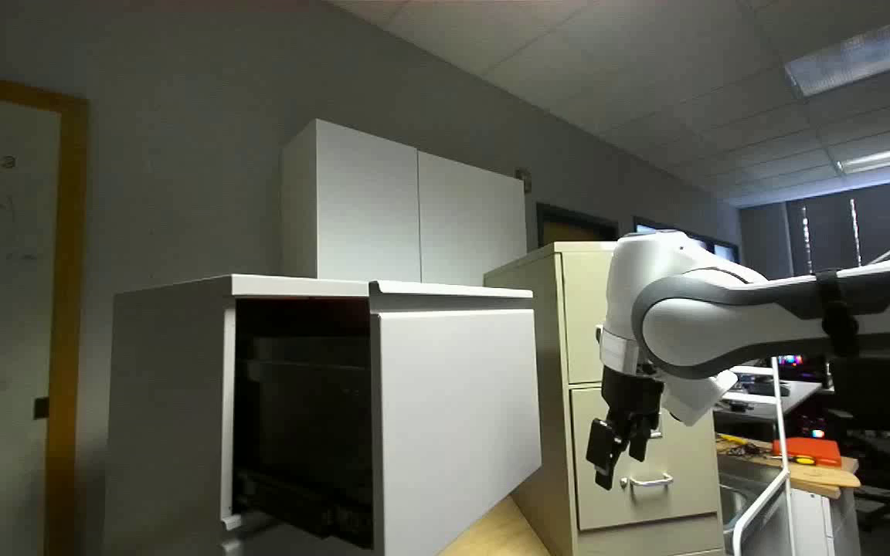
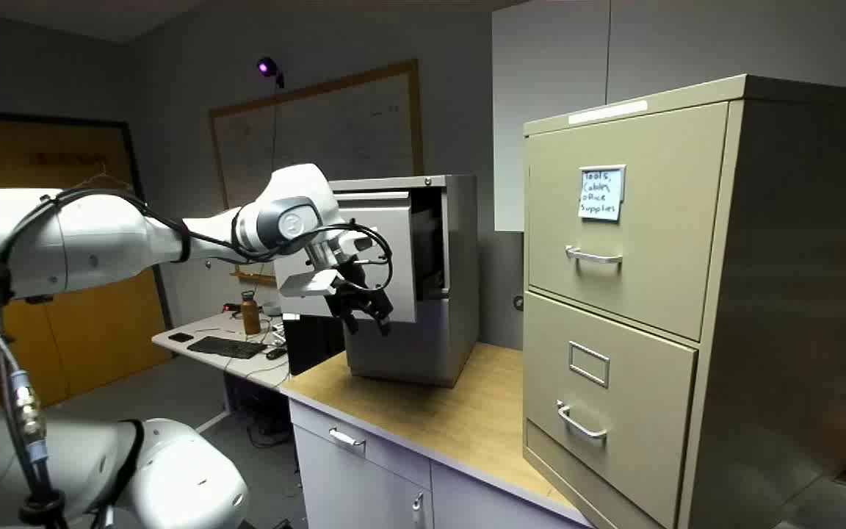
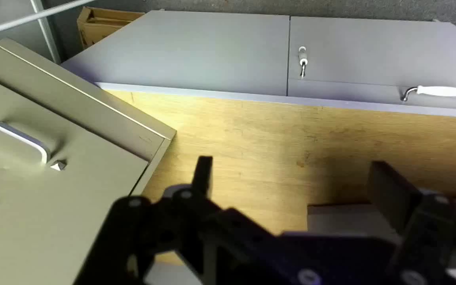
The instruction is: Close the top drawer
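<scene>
The top drawer shows in both exterior views as a wide plain white front. It stands pulled out of the white boxy cabinet, and the dark interior shows in the gap behind it. My black gripper hangs fingers-down in front of the drawer front, apart from it. It overlaps the front's lower part in an exterior view. In the wrist view my gripper has its fingers wide apart with nothing between them. A pale surface there is partly hidden behind the gripper; I cannot tell which part it is.
A beige filing cabinet with handles stands close beside the gripper. A wooden counter lies below. A white two-door cupboard hangs on the wall. A desk stands beyond the counter.
</scene>
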Controlling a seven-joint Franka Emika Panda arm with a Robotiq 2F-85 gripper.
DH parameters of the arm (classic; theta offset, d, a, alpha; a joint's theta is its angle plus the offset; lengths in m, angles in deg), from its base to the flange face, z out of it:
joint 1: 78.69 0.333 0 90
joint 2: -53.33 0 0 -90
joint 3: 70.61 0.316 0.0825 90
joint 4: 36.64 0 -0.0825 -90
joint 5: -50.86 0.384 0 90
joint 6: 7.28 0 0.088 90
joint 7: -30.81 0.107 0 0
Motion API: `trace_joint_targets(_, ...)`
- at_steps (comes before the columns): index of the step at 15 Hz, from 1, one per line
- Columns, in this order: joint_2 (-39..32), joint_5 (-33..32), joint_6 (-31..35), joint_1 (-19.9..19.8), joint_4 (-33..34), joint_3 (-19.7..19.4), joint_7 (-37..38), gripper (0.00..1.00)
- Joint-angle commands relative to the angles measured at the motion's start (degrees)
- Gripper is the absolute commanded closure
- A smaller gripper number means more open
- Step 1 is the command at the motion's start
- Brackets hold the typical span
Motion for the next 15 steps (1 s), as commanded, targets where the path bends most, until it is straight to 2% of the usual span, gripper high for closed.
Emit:
trace_joint_targets(1, -0.03, -0.40, -0.16, 0.60, 0.16, -0.39, 0.38, 0.00)
trace_joint_targets(15, -0.52, -0.39, 0.73, 0.78, 0.76, 0.15, 1.00, 0.00)
